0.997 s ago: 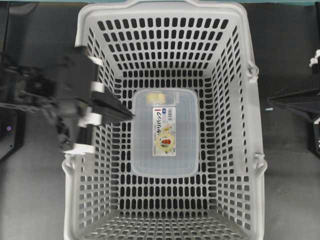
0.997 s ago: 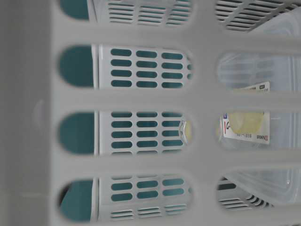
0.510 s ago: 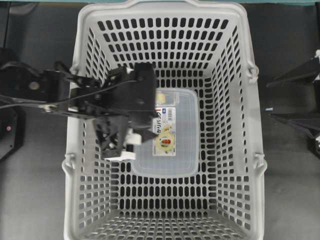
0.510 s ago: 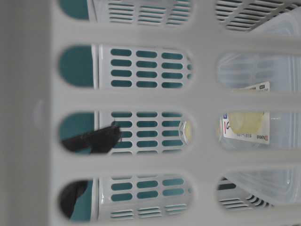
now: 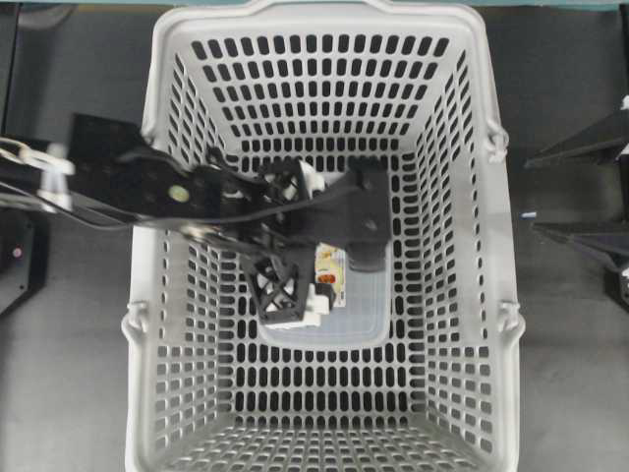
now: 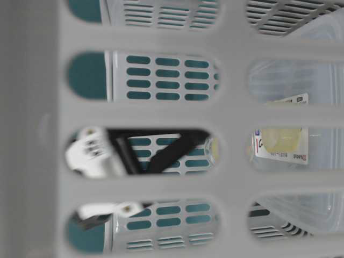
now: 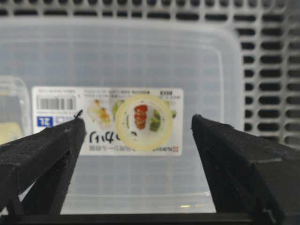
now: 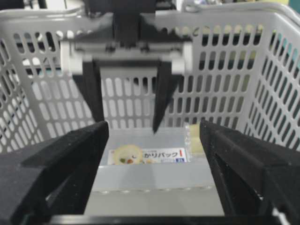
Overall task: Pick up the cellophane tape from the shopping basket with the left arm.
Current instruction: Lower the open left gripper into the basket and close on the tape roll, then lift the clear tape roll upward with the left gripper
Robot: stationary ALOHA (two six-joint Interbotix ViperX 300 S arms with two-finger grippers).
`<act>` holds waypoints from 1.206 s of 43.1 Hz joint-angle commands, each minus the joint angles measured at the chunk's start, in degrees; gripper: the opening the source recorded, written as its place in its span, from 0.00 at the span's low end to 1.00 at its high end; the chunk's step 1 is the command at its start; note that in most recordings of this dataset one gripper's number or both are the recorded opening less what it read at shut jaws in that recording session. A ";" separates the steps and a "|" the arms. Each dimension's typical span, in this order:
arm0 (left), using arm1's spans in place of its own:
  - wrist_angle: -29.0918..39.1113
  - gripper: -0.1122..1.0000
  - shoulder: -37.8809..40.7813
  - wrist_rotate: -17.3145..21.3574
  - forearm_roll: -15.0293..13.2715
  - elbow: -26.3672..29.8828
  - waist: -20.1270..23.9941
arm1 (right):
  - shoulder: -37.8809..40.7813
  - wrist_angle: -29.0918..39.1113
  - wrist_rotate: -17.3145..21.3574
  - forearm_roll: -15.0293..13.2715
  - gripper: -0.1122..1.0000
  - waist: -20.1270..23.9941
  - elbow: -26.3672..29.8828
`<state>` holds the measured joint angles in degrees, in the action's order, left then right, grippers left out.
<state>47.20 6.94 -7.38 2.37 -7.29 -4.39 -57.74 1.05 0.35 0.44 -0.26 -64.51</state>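
Your shopping basket (image 5: 462, 295) holds a clear food container (image 7: 140, 61), and the cellophane tape (image 8: 193, 137) lies on that container's label, not yet grasped. The left end effector (image 8: 126, 110) hangs above the container's label, jaws spread wide and empty; still to do: lower to the tape, close, lift.

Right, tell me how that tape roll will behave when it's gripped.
The cellophane tape is small and translucent, so probably light. It seems to lie on the smooth food container, so a nudge may slide it. Its ring could roll if tipped.
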 commanded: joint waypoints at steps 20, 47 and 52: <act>2.11 0.91 5.01 0.26 0.18 1.76 -0.35 | -0.70 -1.14 -0.09 0.09 0.78 -0.18 0.35; 1.23 0.54 5.98 0.35 0.18 1.85 -0.44 | -0.79 -1.14 0.00 0.09 0.78 -0.18 -0.18; 1.58 0.55 4.39 0.35 0.18 2.99 -0.44 | -0.79 -1.14 0.00 0.18 0.78 -0.18 -0.26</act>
<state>48.60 13.54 -7.12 2.37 -5.89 -4.66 -58.89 0.53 0.35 0.44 -0.26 -65.21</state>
